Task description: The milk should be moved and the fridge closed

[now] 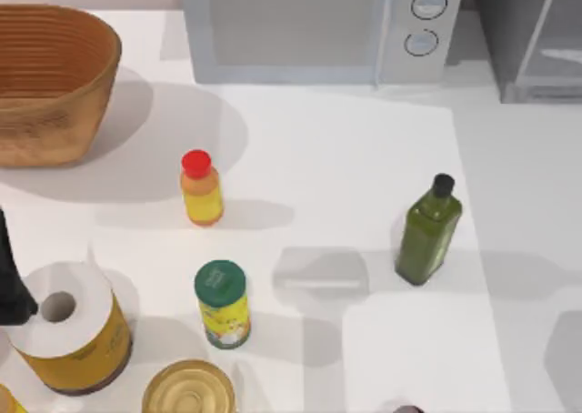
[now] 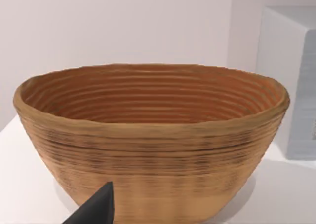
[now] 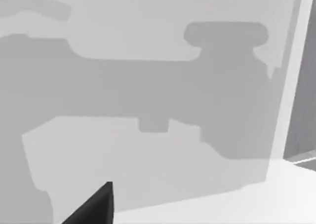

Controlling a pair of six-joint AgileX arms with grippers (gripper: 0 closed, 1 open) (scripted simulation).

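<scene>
White tabletop, seen from above, with the microwave (image 1: pixel 318 26) at its far edge as landmark. Right of it stands the fridge (image 1: pixel 527 40), its glass door (image 1: pixel 555 31) swung open, so closing is not done. I can find no milk carton near the microwave. Of either gripper's state I cannot tell; my left arm (image 1: pixel 11 277) sits near the wicker basket (image 2: pixel 148 135).

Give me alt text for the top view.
A white table holds a red-capped orange bottle, a green olive-oil bottle, a green-lidded jar and a wicker basket; a microwave and fridge stand behind.
</scene>
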